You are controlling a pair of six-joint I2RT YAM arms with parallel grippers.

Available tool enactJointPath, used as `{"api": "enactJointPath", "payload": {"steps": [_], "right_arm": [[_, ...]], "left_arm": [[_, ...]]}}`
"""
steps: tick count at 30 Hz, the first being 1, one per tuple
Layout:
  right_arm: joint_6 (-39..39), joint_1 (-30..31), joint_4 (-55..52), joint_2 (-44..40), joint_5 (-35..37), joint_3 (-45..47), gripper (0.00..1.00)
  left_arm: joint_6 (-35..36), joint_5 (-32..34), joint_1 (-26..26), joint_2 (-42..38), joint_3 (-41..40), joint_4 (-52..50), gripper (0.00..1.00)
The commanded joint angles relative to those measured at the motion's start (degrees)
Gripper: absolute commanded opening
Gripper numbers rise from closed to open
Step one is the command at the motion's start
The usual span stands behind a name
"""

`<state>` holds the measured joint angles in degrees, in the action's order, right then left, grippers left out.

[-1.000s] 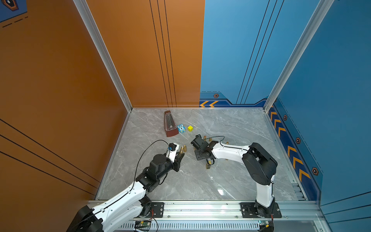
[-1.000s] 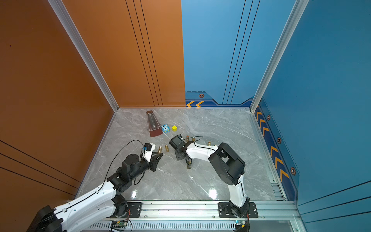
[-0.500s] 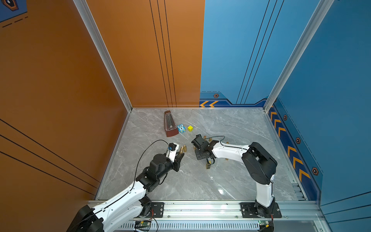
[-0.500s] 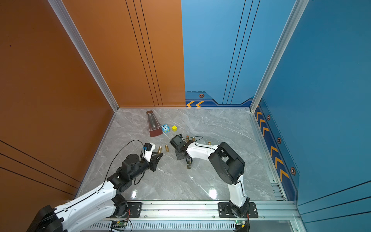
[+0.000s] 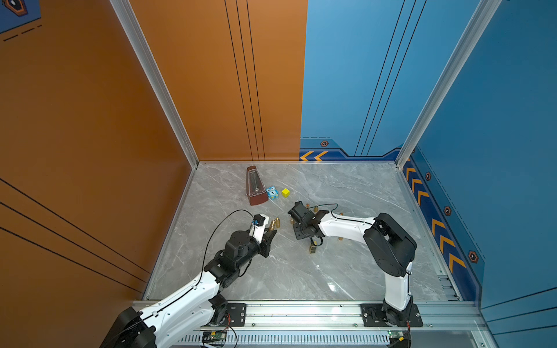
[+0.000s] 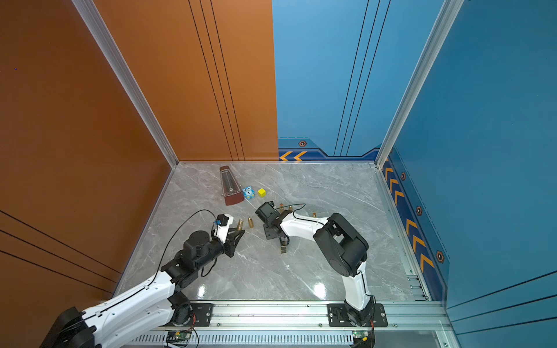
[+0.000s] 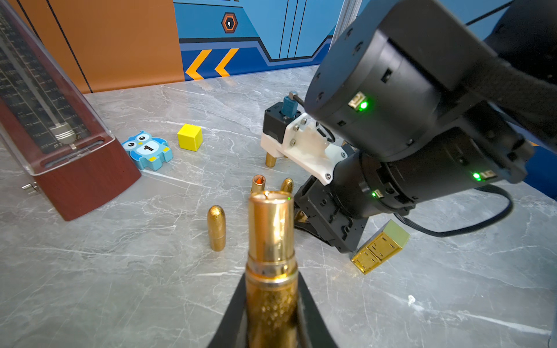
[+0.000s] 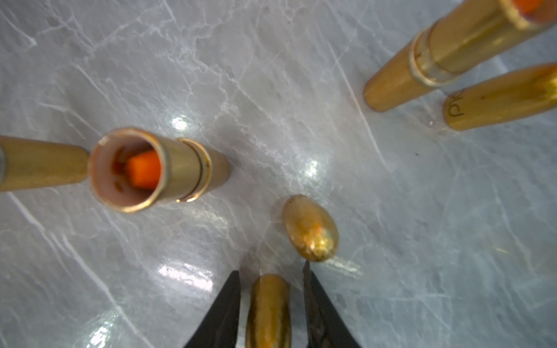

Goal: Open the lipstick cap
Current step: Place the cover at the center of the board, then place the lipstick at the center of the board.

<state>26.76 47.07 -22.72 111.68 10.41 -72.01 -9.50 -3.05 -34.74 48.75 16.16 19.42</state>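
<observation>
The left end effector (image 7: 271,275) is pinched on the lower body of a gold lipstick (image 7: 271,229), which it holds off the grey marble bench (image 5: 286,277) near the middle. The left wrist view shows the tube's top uncapped; in both top views it is only a small gold speck (image 6: 240,224). A bullet-shaped gold cap (image 7: 216,229) stands on the bench just beside it. The right wrist view shows the right end effector (image 8: 271,268): its fingers are slightly spread with a second gold cap (image 8: 268,310) between them and a thin gap on each side. That view also shows an open lipstick with an orange stick (image 8: 150,168) and another rounded cap (image 8: 310,229) nearby. The top and left wrist views show the metronome (image 5: 254,186), owl block (image 5: 272,192) and yellow cube (image 5: 285,192) together toward the back wall.
</observation>
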Motion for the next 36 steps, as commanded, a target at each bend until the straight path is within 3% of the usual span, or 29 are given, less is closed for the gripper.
{"api": "enactJointPath", "payload": {"steps": [1, 9, 17, 24, 31, 36], "right_arm": [[-0.7, -0.5, -3.7, -4.4, -0.3, -0.4, 0.41], [-0.9, -2.1, -9.1, -16.5, -2.4, 1.1, 0.49], [-1.0, -3.7, -13.0, -28.0, -20.6, 1.2, 0.56], [6.9, -3.1, -4.9, -28.6, -39.0, 3.9, 0.61], [11.2, -2.5, 1.4, -25.5, -40.3, 4.9, 0.61], [12.8, -2.6, 3.5, -23.4, -40.2, 4.6, 0.56]], "left_arm": [[0.0, -0.5, 0.8, -0.2, 1.1, -0.3, 0.00], [0.9, -4.0, 0.8, 2.0, 2.3, -0.3, 0.00], [2.4, -8.1, -0.5, 7.8, 5.7, -0.3, 0.00], [3.7, -9.6, -3.2, 11.9, 8.8, -0.2, 0.00], [4.3, -10.3, -5.4, 12.4, 9.5, -0.2, 0.00], [4.5, -10.0, -6.0, 11.9, 9.6, -0.2, 0.00]]}}
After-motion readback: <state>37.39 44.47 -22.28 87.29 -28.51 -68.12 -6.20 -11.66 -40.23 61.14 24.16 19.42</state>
